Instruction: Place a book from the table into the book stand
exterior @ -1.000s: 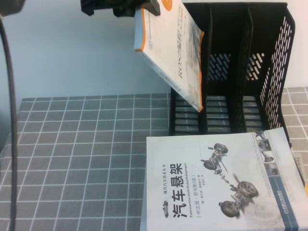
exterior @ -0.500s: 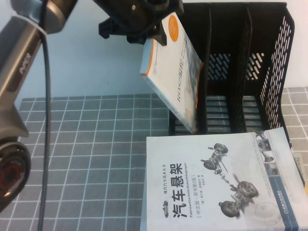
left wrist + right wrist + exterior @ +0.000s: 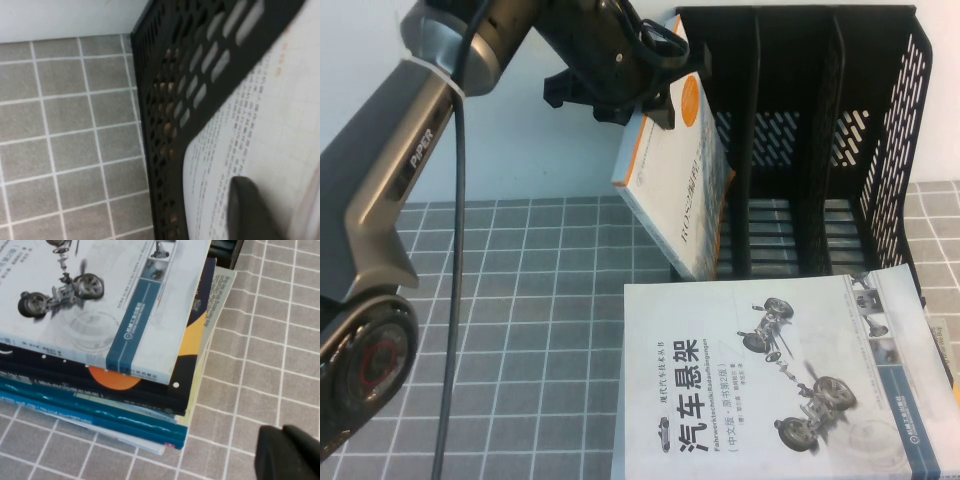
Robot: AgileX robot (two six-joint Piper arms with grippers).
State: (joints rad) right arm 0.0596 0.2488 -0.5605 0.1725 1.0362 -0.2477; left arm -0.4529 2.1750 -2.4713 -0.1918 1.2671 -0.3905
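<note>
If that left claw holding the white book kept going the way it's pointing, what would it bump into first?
Probably the black book stand. The left gripper points down toward its leftmost slot, so the held book would likely reach that slot's floor first, though depth is unclear. The right gripper hovers beside the book stack.

The bench [image 3: 520, 300], covered in a grey cloth with a white grid, filled the lower part of the high view. A black book stand [image 3: 880, 150] stood on it at upper right. A stack of books [image 3: 770, 390] lay at lower right, just in front of the stand.
</note>
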